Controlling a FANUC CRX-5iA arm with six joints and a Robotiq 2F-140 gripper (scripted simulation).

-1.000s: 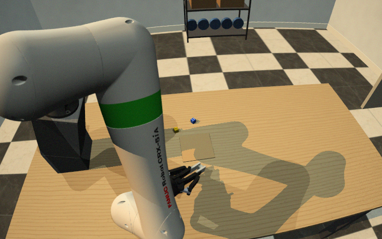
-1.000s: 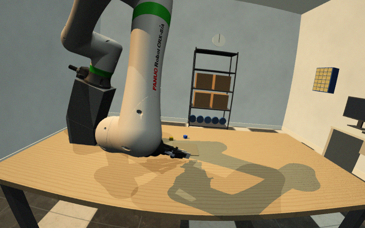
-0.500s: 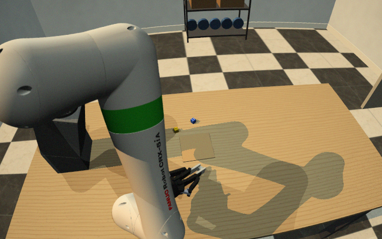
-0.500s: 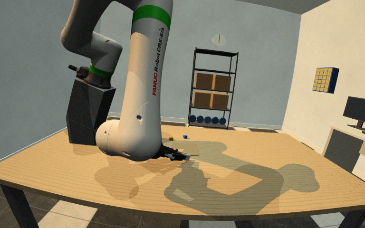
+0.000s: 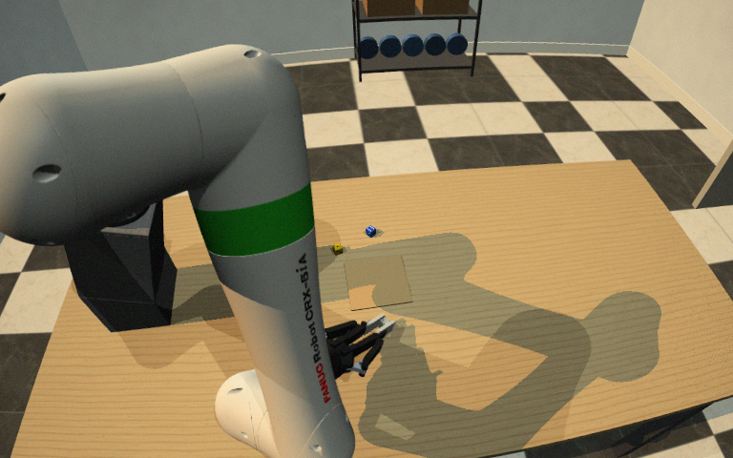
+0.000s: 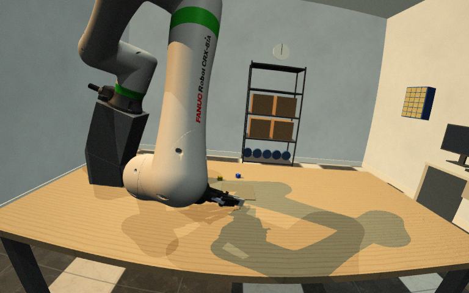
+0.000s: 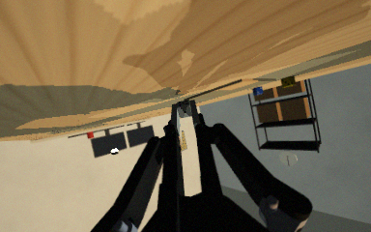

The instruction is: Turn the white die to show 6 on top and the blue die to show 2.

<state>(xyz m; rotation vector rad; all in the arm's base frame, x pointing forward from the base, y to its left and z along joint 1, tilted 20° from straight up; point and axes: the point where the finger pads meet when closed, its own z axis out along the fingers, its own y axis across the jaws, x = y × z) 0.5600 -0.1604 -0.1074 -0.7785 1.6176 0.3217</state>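
Note:
The tan mat (image 5: pixel 377 281) lies flat on the wooden table, with no die on it. The blue die (image 5: pixel 370 231) sits on the table just behind the mat, and it also shows in the exterior view (image 6: pixel 237 175) and the wrist view (image 7: pixel 258 91). The yellow die (image 5: pixel 337 248) (image 6: pixel 220 178) sits off the mat's back left corner. My gripper (image 5: pixel 385 325) (image 6: pixel 238 202) lies nearly level and low over the table at the mat's front edge. Its fingers stand narrow around a small pale block that looks like the white die (image 7: pixel 185 107), mostly hidden by the pads.
The arm's black base block (image 6: pixel 113 144) stands at the back left of the table. The big white arm links (image 5: pixel 259 270) hide much of the table's left side. A shelf rack (image 6: pixel 275 113) stands on the floor behind the table.

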